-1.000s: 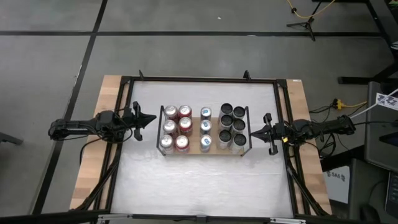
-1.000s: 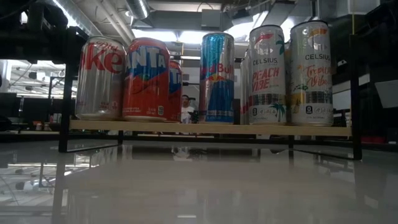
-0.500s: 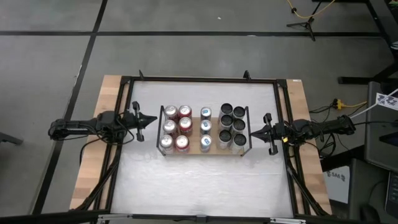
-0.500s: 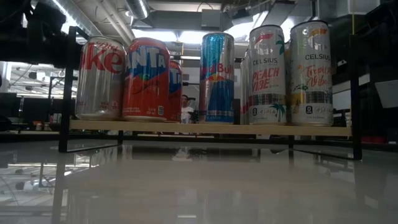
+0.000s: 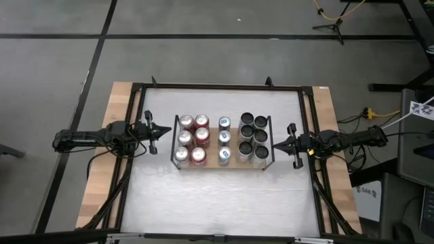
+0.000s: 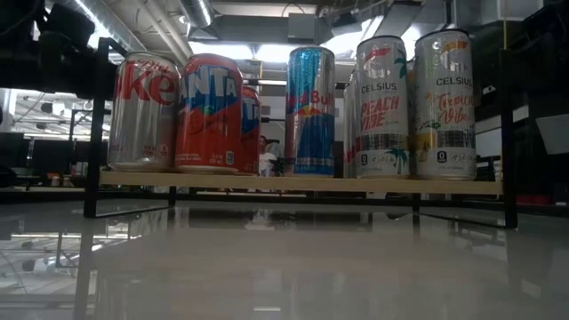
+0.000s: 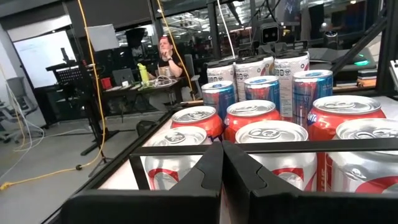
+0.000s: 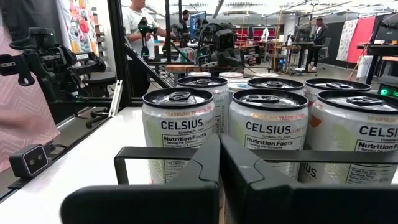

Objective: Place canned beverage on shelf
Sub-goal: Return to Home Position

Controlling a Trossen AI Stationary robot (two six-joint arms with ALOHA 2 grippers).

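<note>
A: Where do the aluminium beverage cans (image 5: 201, 136) stand?
B: Upright on the light-brown wooden shelf (image 5: 234, 153), in the middle of the white desk (image 5: 203, 200).
A: The claws?
B: Left claw (image 5: 163, 130), right claw (image 5: 275, 144): closed, empty, just outside its short ends.

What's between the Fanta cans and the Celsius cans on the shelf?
One row of three Red Bull cans, clearest in the high view.

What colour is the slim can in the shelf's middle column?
The slim metal can is blue and silver; low view shows it best.
</note>
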